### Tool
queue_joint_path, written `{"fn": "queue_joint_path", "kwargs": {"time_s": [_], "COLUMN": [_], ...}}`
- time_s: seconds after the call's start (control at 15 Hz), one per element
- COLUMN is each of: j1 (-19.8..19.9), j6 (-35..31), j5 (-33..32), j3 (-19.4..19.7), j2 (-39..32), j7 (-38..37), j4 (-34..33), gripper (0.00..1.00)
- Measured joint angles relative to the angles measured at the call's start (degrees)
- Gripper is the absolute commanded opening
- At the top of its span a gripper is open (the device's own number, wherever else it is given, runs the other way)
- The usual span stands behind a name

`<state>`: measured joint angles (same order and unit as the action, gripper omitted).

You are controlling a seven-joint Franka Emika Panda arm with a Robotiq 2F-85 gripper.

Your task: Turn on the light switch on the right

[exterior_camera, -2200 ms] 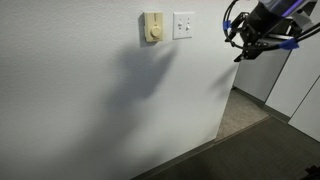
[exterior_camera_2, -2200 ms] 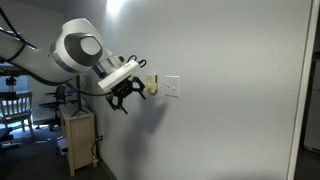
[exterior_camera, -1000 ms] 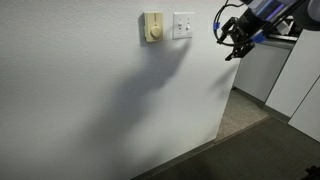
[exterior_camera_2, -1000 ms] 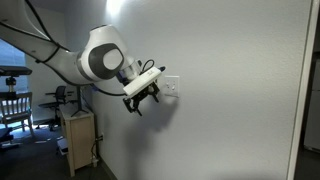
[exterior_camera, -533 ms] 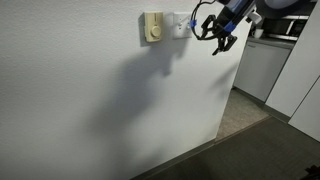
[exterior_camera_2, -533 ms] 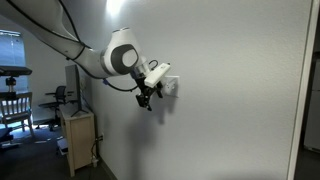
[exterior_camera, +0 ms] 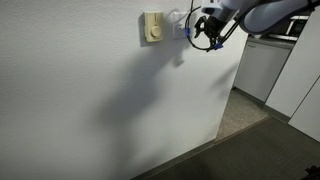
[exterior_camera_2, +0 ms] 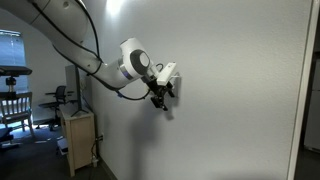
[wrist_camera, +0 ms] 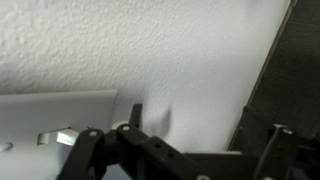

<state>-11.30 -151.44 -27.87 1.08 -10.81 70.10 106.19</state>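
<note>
The white light switch plate is on the wall beside the cream fixture with a round knob. My gripper is up against the wall and covers the plate's right part. In the wrist view the plate lies at the lower left with a small toggle showing. My gripper is open, and its left finger sits at the plate's right edge. The other finger is over bare wall. In an exterior view my gripper hides the plate.
The wall ends in a corner just right of the switch, with a white cabinet beyond it. A wooden stand and a chair are below and behind the arm.
The gripper has moved towards the switch and now covers part of the plate. It has also closed in on the wall.
</note>
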Motion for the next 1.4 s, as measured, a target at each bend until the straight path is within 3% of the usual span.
{"fn": "queue_joint_path", "kwargs": {"time_s": [0.33, 1.0, 1.2, 1.4], "j1": [0.0, 1.1, 0.7, -0.9], "j6": [-1.1, -13.9, -16.7, -18.0], "j5": [-5.0, -7.1, -8.7, -14.6], "j3": [-0.9, -0.8, 0.1, 2.5], "j2": [-0.5, -3.1, -3.8, -3.9], "j7": [-7.1, -19.5, -21.6, -27.1], "j4": [-0.8, -0.8, -0.8, -0.7], "gripper": [1.0, 1.0, 1.0, 1.0]}}
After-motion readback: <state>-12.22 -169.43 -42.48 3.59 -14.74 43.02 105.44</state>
